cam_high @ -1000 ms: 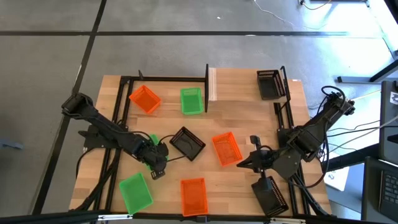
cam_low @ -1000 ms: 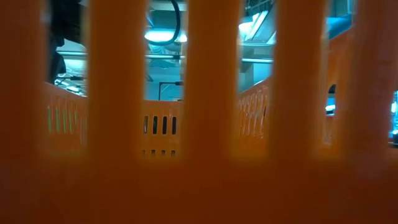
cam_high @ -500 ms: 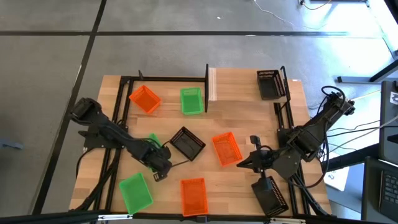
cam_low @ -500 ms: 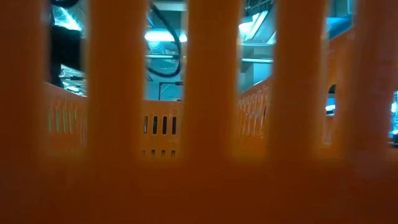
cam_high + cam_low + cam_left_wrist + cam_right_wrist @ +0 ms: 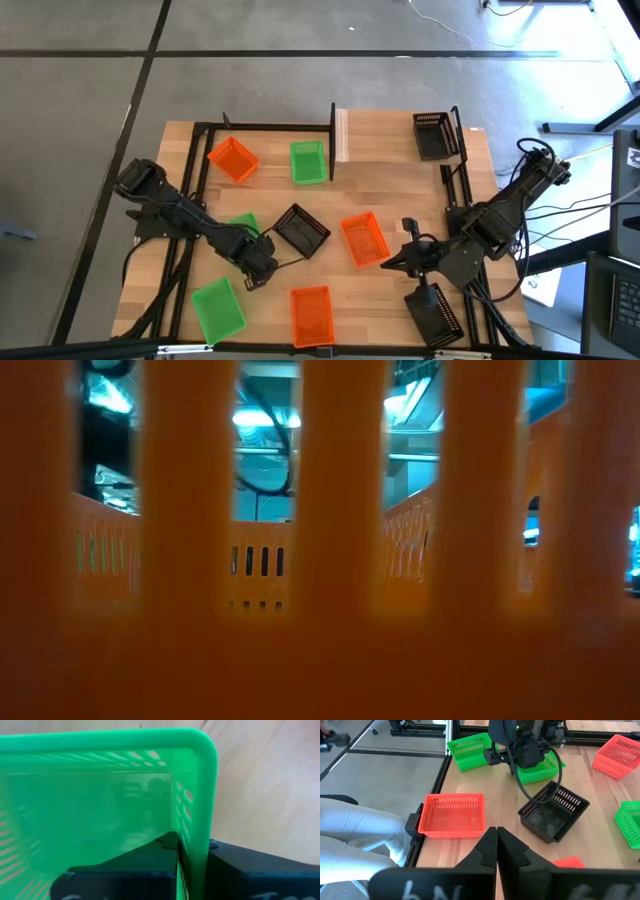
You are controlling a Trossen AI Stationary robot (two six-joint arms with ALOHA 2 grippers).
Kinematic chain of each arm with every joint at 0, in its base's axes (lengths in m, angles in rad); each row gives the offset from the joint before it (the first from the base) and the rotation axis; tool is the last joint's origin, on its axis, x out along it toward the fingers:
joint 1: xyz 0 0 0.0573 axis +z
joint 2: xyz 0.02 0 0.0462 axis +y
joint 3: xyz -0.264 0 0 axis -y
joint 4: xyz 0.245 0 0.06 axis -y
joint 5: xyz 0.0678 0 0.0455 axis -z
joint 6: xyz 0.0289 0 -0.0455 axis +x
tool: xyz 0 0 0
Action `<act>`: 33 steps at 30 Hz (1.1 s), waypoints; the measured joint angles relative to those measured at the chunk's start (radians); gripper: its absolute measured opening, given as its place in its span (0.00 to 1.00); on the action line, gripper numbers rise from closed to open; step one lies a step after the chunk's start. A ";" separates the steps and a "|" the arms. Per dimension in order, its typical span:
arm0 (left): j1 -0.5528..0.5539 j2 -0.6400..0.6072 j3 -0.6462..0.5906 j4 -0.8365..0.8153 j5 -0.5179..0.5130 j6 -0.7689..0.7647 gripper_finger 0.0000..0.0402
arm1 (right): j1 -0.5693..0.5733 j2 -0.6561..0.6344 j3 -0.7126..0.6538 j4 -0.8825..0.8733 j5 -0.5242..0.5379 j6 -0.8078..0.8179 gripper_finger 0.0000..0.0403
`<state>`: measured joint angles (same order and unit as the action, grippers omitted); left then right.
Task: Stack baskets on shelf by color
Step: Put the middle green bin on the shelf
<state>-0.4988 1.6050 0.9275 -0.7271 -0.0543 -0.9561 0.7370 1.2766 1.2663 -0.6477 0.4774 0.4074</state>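
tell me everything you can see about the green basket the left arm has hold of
The small bright green plastic basket has a smooth rounded rim and slotted mesh walls. It sits upright on the light wooden tabletop, left of the tilted black mesh basket and apart from it. The left hand is shut on one of its side walls near a corner, one finger inside and one outside. It is largely hidden under the arm from above.

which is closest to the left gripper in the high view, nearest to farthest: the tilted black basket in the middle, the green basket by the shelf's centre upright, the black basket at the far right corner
From the left gripper:
1. Tilted black basket, mid-table, just beside it.
2. Green basket by the centre upright, toward the far edge.
3. Black basket at the far right corner, across the table.
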 joint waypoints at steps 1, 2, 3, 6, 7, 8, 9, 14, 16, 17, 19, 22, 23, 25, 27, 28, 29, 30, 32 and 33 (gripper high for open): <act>0.000 0.001 0.029 -0.048 -0.010 0.006 0.00 | 0.000 0.000 0.000 0.000 0.000 -0.005 0.00; 0.000 0.000 0.066 -0.109 -0.024 0.027 0.00 | 0.000 0.000 0.000 0.000 0.000 -0.016 0.00; 0.000 0.000 0.104 -0.167 -0.032 0.057 0.00 | 0.000 0.000 0.000 0.000 0.000 -0.023 0.00; 0.001 0.000 0.230 -0.268 -0.091 0.133 0.00 | 0.000 0.000 0.000 -0.001 0.004 -0.024 0.00; 0.004 0.000 0.270 -0.290 -0.119 0.171 0.00 | 0.000 0.000 0.000 -0.001 0.016 -0.025 0.00; 0.007 0.000 0.312 -0.313 -0.143 0.214 0.00 | 0.000 0.000 0.000 -0.006 0.026 -0.025 0.00; 0.010 0.000 0.350 -0.331 -0.170 0.262 0.00 | 0.000 0.000 0.000 -0.014 0.037 -0.026 0.00; 0.038 -0.001 0.518 -0.363 -0.302 0.526 0.00 | 0.000 0.000 0.000 -0.039 0.064 -0.071 0.00; 0.064 -0.001 0.580 -0.361 -0.347 0.631 0.00 | 0.000 0.000 0.000 -0.039 0.070 -0.076 0.00; 0.082 -0.001 0.612 -0.360 -0.366 0.671 0.00 | 0.001 0.000 0.000 -0.039 0.080 -0.076 0.00; 0.128 -0.001 0.670 -0.359 -0.387 0.731 0.00 | 0.001 0.000 0.000 -0.040 0.099 -0.083 0.00; 0.201 -0.001 0.755 -0.356 -0.390 0.826 0.00 | 0.000 0.000 0.000 -0.043 0.105 -0.099 0.00; 0.225 -0.001 0.781 -0.356 -0.386 0.863 0.00 | 0.000 0.000 0.000 -0.046 0.106 -0.099 0.00; 0.274 -0.001 0.828 -0.346 -0.362 0.944 0.00 | 0.000 0.000 0.000 -0.047 0.113 -0.098 0.00; 0.325 -0.001 0.862 -0.297 -0.328 1.031 0.00 | 0.000 0.000 0.000 -0.057 0.135 -0.097 0.00; 0.352 -0.001 0.873 -0.264 -0.307 1.073 0.00 | 0.000 -0.001 0.000 -0.066 0.149 -0.095 0.00; 0.378 -0.001 0.883 -0.234 -0.286 1.105 0.00 | 0.000 -0.001 0.000 -0.075 0.164 -0.093 0.00; 0.405 -0.001 0.892 -0.205 -0.269 1.132 0.00 | 0.000 -0.001 0.000 -0.085 0.183 -0.088 0.00; 0.452 0.000 0.904 -0.140 -0.235 1.190 0.00 | 0.000 -0.001 0.000 -0.107 0.222 -0.074 0.00; 0.474 0.005 0.905 -0.103 -0.217 1.218 0.00 | 0.000 -0.001 0.000 -0.114 0.233 -0.070 0.00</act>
<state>-0.0251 1.6101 1.8326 -0.8296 -0.2708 0.2615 0.7368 1.2758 1.2663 -0.7615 0.7104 0.3369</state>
